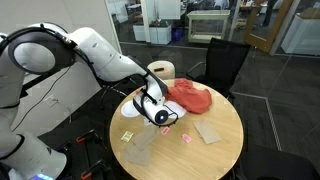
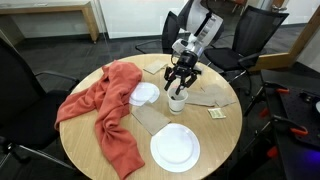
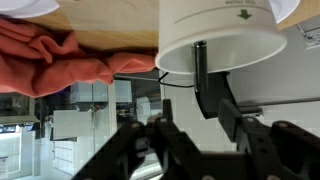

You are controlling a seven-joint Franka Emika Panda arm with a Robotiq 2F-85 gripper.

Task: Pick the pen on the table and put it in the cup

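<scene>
The small white cup [image 2: 177, 101] stands on the round wooden table [image 2: 225, 130], between the red cloth and the flat cardboard pieces. In the wrist view, which is upside down, the cup [image 3: 220, 35] fills the top. A dark pen [image 3: 202, 70] sticks out of the cup's mouth toward my fingers. My gripper [image 2: 180, 80] hangs directly over the cup with its fingers spread. In the wrist view the gripper [image 3: 190, 120] is open, with the pen's end close beside one finger. In an exterior view the gripper [image 1: 160, 112] hides most of the cup.
A round white plate [image 2: 174, 148] lies at the table's near edge. A red cloth [image 2: 110, 110] drapes across the table with a white dish [image 2: 146, 94] beside it. Flat cardboard pieces [image 1: 208, 131] and small notes [image 1: 127, 135] lie nearby. A round stool [image 1: 160, 72] and black chairs [image 1: 225, 60] stand around.
</scene>
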